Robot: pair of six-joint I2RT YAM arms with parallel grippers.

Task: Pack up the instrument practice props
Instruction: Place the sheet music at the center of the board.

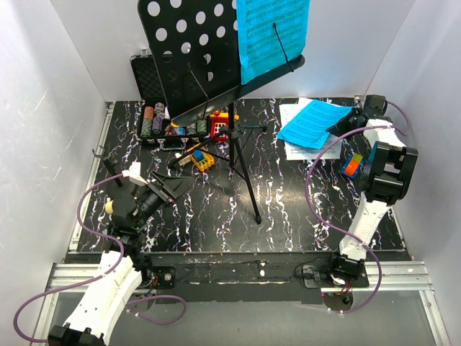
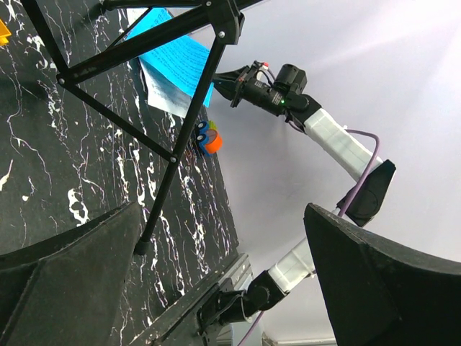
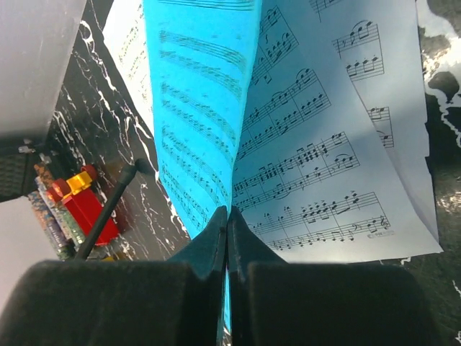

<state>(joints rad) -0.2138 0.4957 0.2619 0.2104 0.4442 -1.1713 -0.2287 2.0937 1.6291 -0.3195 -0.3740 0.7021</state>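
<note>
The black music stand (image 1: 198, 58) stands at the back centre on tripod legs (image 1: 243, 169), with a blue sheet-music page (image 1: 274, 36) on its hole-punched desk. My right gripper (image 1: 347, 120) is shut on the edge of a second blue page (image 1: 311, 122), which lies over a white page (image 1: 294, 149) at the back right. The right wrist view shows the jaws (image 3: 228, 216) pinching the blue page (image 3: 202, 108), with the white page (image 3: 338, 130) under it. My left gripper (image 1: 173, 189) is open and empty, left of the tripod; its wrist view (image 2: 222, 209) looks past a tripod leg (image 2: 169, 173). I cannot make out the microphone or the mic stand.
A black case of poker chips (image 1: 155, 119) stands open behind the stand's base. Toy blocks (image 1: 202, 158) lie beside it. A coloured toy car sits by the right arm and also shows in the left wrist view (image 2: 209, 138). A small cream object (image 1: 109, 207) lies by the left arm.
</note>
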